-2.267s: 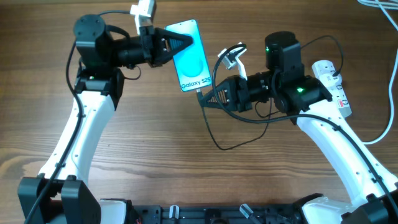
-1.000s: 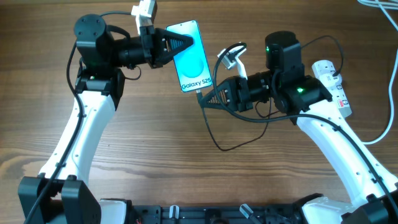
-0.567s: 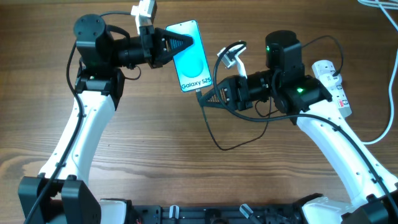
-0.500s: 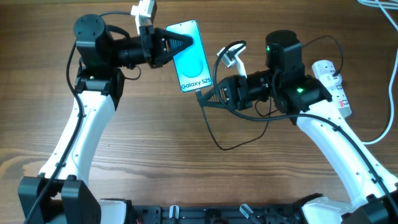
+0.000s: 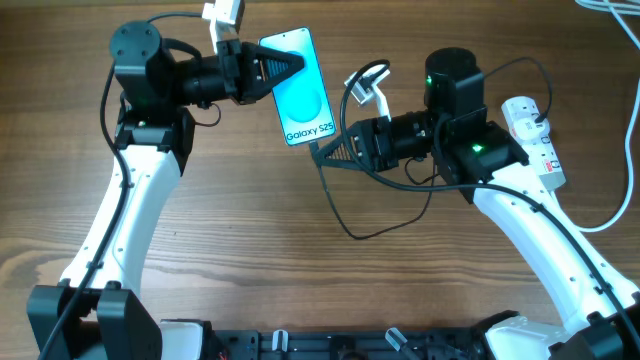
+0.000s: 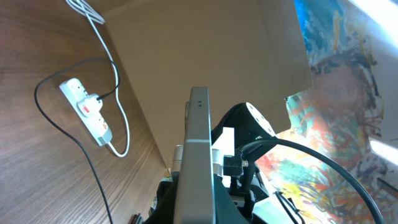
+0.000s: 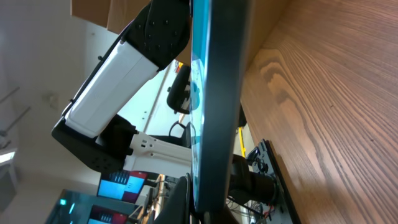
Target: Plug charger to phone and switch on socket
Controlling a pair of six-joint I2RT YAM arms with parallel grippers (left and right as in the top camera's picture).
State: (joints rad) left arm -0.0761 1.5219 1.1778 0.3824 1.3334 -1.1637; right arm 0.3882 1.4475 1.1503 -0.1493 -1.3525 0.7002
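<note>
My left gripper [image 5: 283, 68] is shut on the phone [image 5: 308, 95], gripping its upper left edge and holding it above the table, turquoise screen up. My right gripper [image 5: 320, 155] is shut at the phone's bottom edge on the tip of the charger [image 5: 345, 225]. The thin black cable loops down and back to the right. The connector tip itself is hidden between fingers and phone. The phone shows edge-on in the left wrist view [image 6: 198, 143] and in the right wrist view [image 7: 221, 93]. The white socket [image 5: 538, 140] lies at the far right and also shows in the left wrist view [image 6: 87, 111].
The socket's thick white cord [image 5: 612, 215] curves along the right edge of the wooden table [image 5: 250, 250]. A white plug [image 5: 541, 123] sits in the socket. The white cord's coil lies at the top right corner.
Both grippers and the phone have shifted a little to the left and up together. The grips look unchanged.
</note>
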